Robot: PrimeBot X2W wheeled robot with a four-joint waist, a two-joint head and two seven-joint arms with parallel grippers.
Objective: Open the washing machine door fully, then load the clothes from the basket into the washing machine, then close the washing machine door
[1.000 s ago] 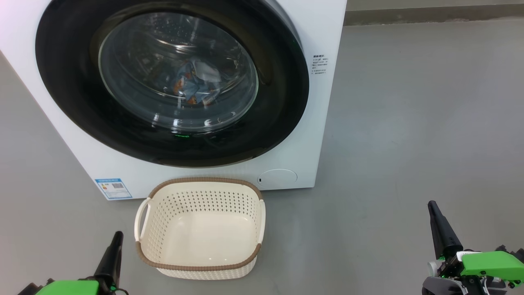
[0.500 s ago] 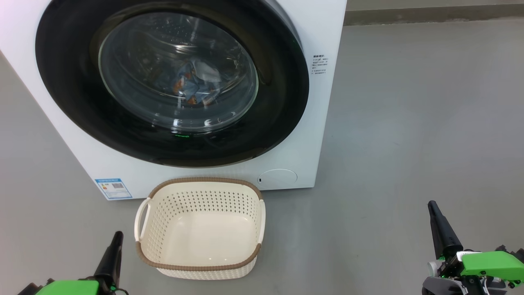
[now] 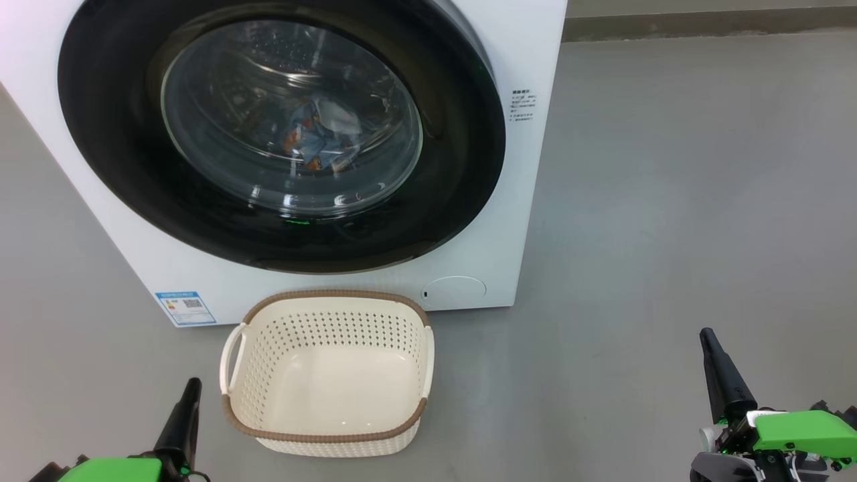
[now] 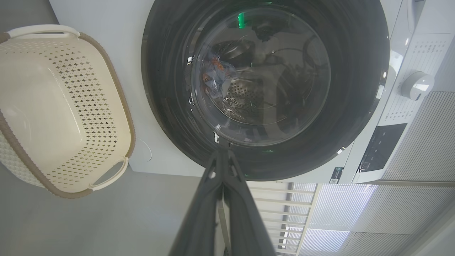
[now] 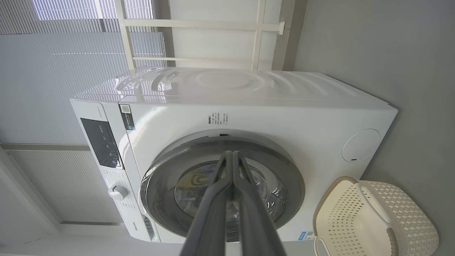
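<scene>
Round, black-rimmed glass washing machine door [image 3: 281, 227] appears shut on the big white front-loading washing machine [image 3: 529, 53]. The light blue and cream clothes [image 3: 321, 137] lie in the drum. The small cream perforated plastic basket [image 3: 328, 294] stands empty on the floor. Both the left fingers [image 3: 187, 408] and the right fingers [image 3: 720, 375] are pressed together, holding nothing.

Risk: the latch cannot be verified. A door only pushed to could swing ajar.

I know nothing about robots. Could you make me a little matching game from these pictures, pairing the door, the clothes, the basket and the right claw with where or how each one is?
Things:
1. washing machine door
2. clothes
3. basket
4. right claw

Places or states:
A. empty, standing on the floor
B. pinched shut, holding nothing
C. closed against the washing machine
D. inside the drum

Pairs: 1-C, 2-D, 3-A, 4-B
</scene>
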